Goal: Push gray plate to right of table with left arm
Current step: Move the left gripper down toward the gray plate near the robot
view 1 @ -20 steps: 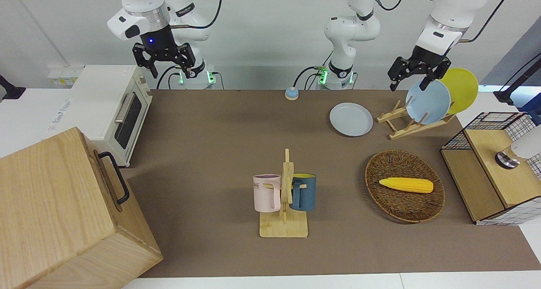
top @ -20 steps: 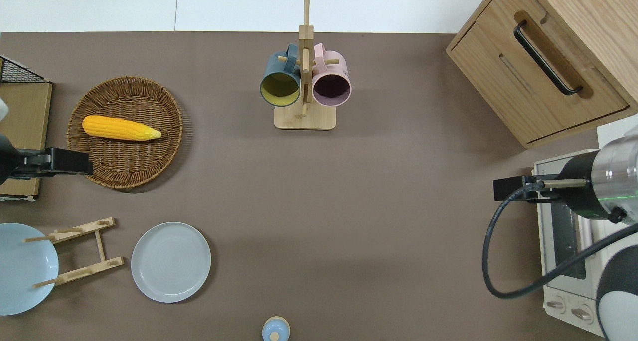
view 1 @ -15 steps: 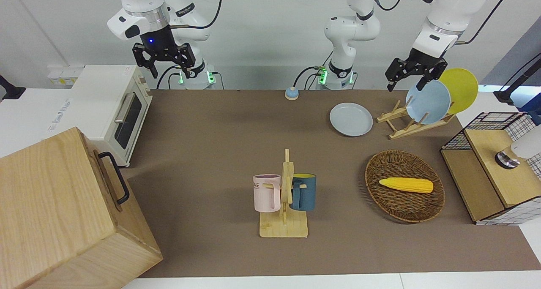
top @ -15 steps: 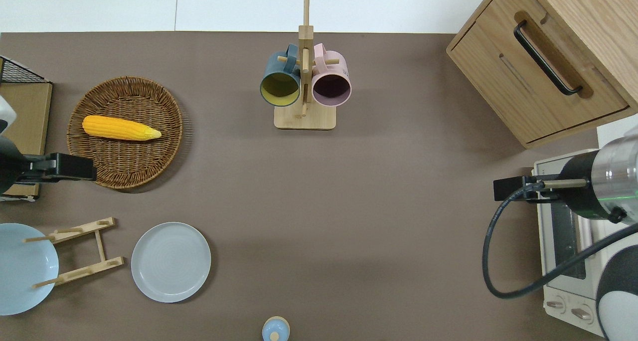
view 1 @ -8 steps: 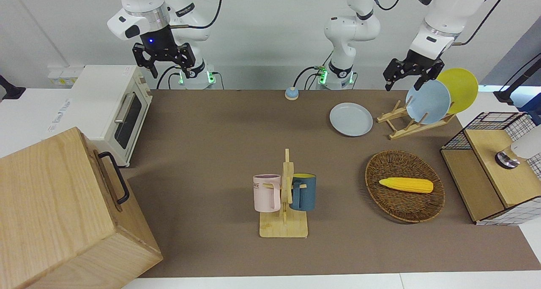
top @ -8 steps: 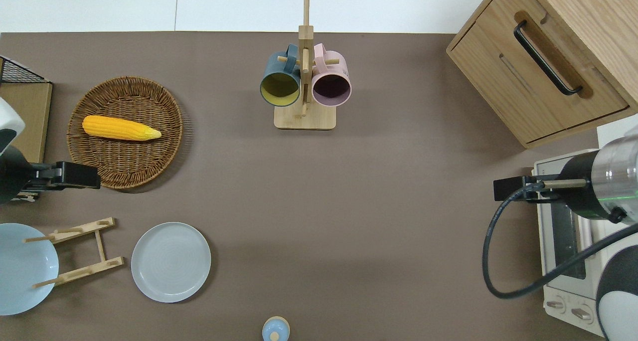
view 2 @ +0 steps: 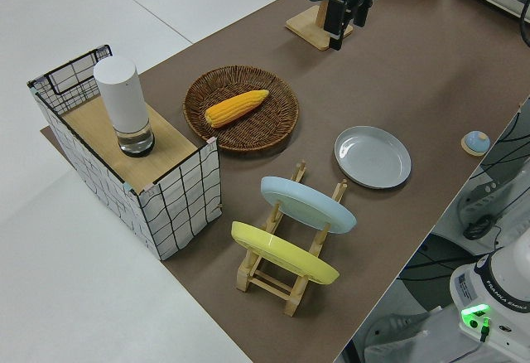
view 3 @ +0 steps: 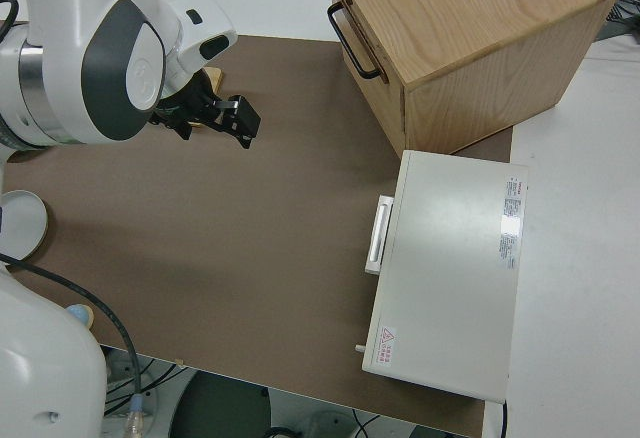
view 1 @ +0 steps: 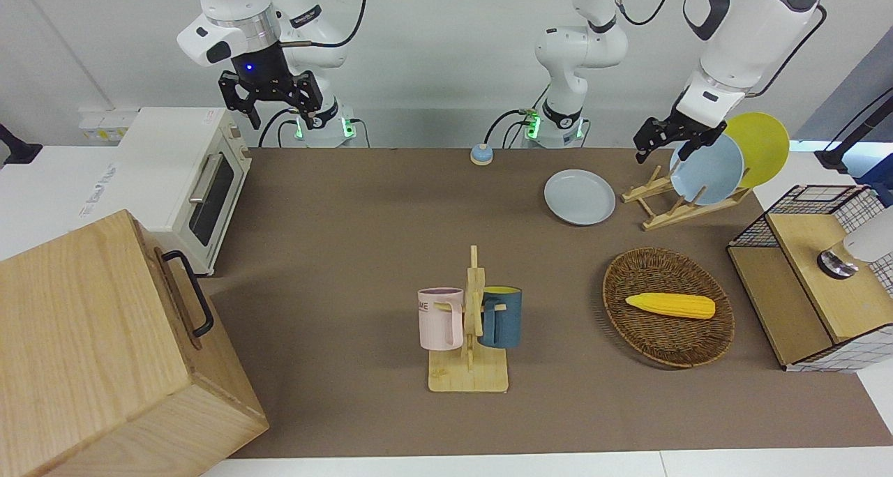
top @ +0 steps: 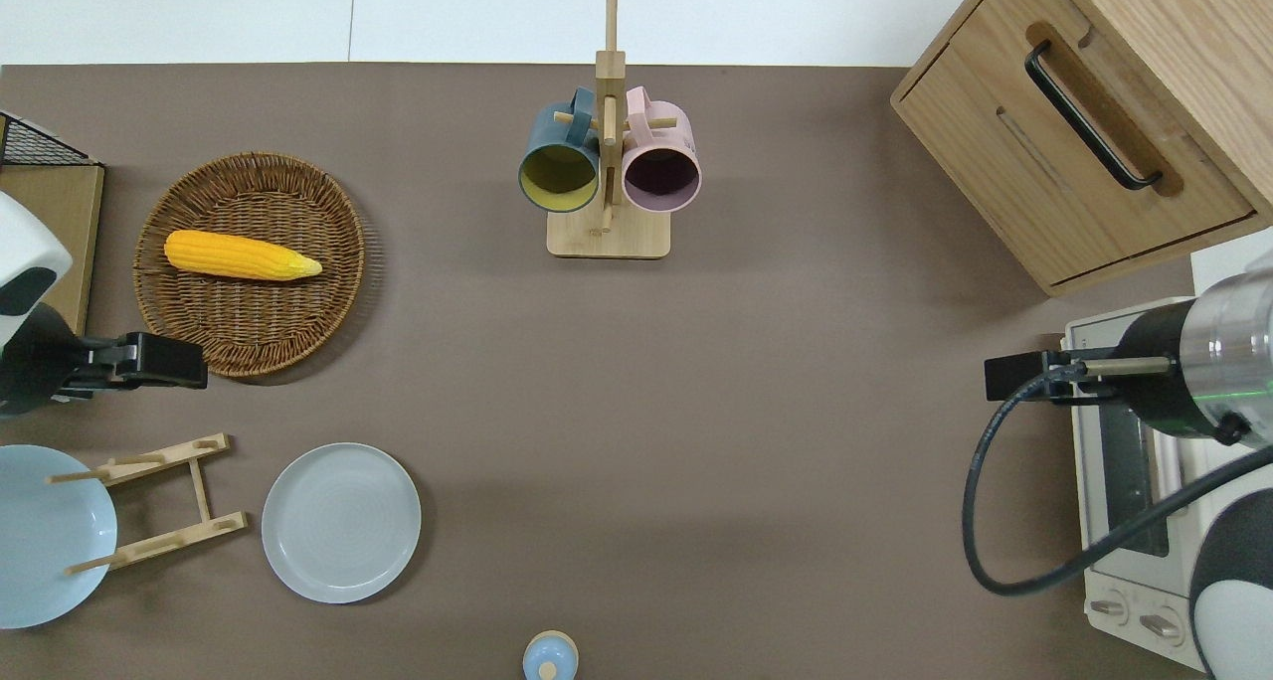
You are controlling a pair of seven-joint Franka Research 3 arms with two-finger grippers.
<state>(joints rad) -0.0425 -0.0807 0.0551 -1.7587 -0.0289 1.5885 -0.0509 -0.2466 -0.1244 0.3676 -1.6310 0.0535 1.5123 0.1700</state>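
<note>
The gray plate (view 1: 580, 197) lies flat on the brown table (view 1: 363, 212), near the robots, beside a wooden plate rack; it also shows in the overhead view (top: 341, 522) and the left side view (view 2: 373, 157). My left gripper (view 1: 663, 153) is open and empty, up in the air and pointing almost straight down. In the overhead view the left gripper (top: 189, 362) is over the table between the wicker basket's rim and the plate rack, apart from the gray plate. My right gripper (view 1: 279, 118) is open, and that arm is parked.
The plate rack (top: 113, 473) holds a sky-blue plate (view 1: 706, 169) and a yellow plate (view 1: 764, 146). A wicker basket (top: 298, 312) holds a corn cob (top: 239, 255). A mug rack (top: 607, 163), a small blue bell (top: 549, 655), a wire crate (view 1: 809, 282), a toaster oven (view 1: 188, 177) and a wooden cabinet (view 1: 104, 351) stand around.
My left gripper has come lower and drifted over the table toward the robots and toward the right arm's end, off the basket's edge. The gray plate and the right arm have not moved.
</note>
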